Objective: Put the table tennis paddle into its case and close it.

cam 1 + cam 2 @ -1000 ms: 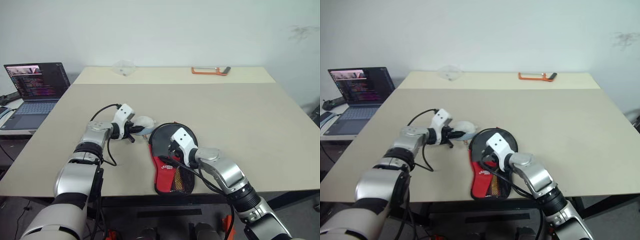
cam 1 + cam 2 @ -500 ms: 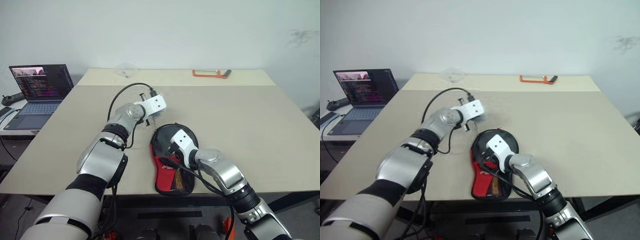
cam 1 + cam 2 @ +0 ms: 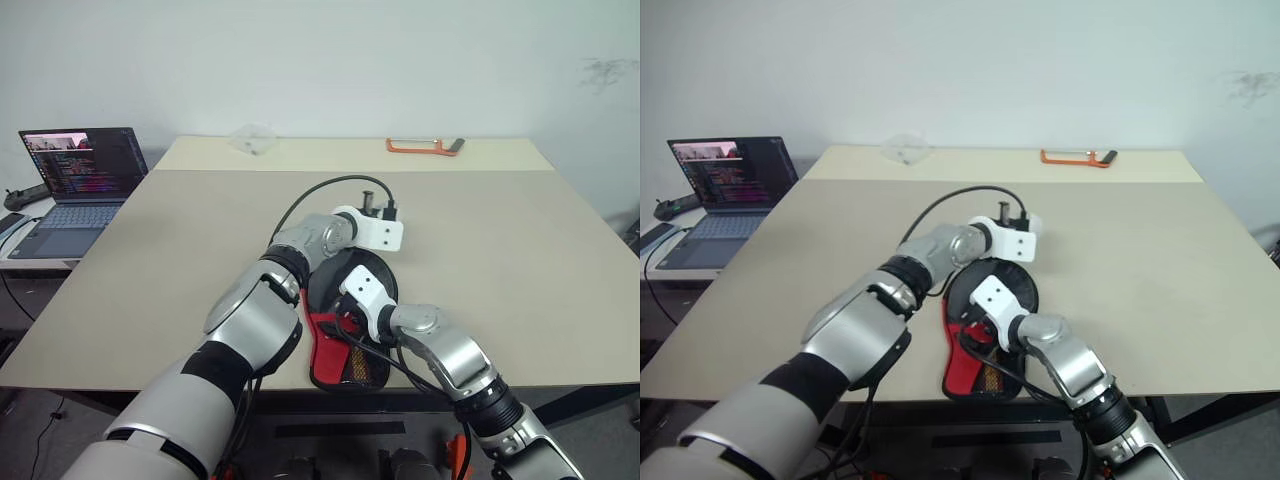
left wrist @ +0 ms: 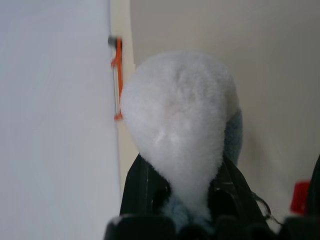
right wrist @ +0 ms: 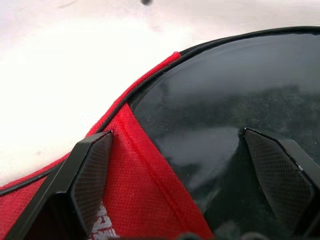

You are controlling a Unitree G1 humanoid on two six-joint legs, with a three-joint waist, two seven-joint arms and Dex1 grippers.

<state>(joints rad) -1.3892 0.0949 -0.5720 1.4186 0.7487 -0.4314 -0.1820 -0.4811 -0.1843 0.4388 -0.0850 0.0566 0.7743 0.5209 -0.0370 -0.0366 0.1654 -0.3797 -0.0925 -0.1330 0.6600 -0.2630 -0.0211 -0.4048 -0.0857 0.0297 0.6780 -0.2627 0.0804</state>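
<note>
The table (image 3: 520, 260) was plain beige under a white wall. The case (image 3: 340, 345) was black at its round end, with a red mesh panel (image 5: 135, 165) edged in black piping and bearing small white lettering; yellow-orange stripes showed through the mesh nearer the table's front edge. The left gripper (image 4: 187, 200) was black and clamped a fluffy object (image 4: 180, 120), white with a pale blue fringe. At the table's far edge lay an orange-framed tool (image 3: 424, 147). Beside the table, a laptop (image 3: 75, 170) had a dark screen with coloured lines of text.
</note>
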